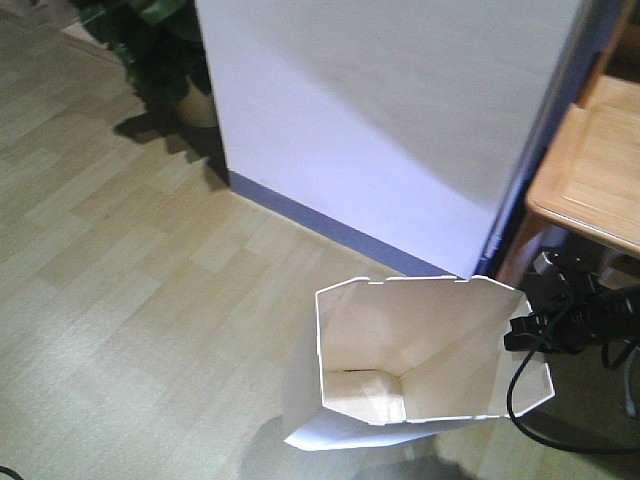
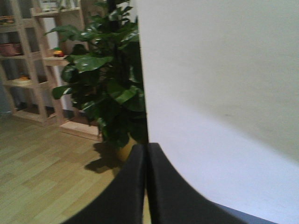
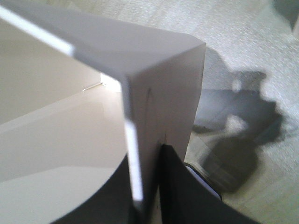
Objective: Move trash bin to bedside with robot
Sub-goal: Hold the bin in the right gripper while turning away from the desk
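If carried leftward, the trash bin [image 1: 420,360], which is held up off the floor [image 1: 130,280] in front of the white wall [image 1: 380,120], could clip the potted plant [image 1: 150,45]. Its thin rim may flex and slip from the right claw [image 1: 525,335] pinching its right edge, and the cable [image 1: 515,400] could snag near the desk [image 1: 600,160]. Count: one plant, one wall, one bin, one desk, two claws; the left claw [image 2: 146,148] is pressed together, empty. No bed shows.

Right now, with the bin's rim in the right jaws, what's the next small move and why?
Probably pull the trash bin back from the wall: the right gripper pinches its rim, the wall blocks the way ahead, and no bed shows.
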Motion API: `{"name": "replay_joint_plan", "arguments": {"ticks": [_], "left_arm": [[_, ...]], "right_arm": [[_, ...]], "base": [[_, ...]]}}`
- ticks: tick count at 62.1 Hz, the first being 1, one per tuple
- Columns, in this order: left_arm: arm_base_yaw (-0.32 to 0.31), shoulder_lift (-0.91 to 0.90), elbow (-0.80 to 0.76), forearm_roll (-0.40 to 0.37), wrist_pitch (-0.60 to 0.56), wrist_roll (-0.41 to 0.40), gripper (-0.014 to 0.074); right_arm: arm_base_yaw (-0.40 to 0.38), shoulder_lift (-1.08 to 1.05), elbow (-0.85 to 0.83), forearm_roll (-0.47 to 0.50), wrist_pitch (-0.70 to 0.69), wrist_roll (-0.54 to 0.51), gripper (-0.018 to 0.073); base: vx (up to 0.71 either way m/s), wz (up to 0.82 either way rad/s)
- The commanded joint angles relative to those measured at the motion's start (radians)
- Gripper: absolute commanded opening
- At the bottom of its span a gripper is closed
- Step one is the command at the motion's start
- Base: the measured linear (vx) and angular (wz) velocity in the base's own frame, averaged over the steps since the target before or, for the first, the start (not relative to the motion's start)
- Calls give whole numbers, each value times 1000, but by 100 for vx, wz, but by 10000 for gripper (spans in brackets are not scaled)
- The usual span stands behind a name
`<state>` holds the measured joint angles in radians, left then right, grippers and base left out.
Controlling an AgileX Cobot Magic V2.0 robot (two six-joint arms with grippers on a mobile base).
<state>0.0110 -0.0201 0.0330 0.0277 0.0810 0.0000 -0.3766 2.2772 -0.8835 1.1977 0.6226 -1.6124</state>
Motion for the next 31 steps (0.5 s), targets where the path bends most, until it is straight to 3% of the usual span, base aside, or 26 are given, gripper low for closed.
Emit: {"name": "replay_joint_plan", "arguments": {"ticks": [1, 31], "left_arm": [[-6, -7, 12, -9, -75, -14, -6], [-6, -7, 12, -9, -75, -14, -6]], "right_arm": [[-3, -68, -9, 68, 238, 11, -3], [-3, -68, -9, 68, 238, 11, -3]], "base": [[7, 44], [8, 52]]}}
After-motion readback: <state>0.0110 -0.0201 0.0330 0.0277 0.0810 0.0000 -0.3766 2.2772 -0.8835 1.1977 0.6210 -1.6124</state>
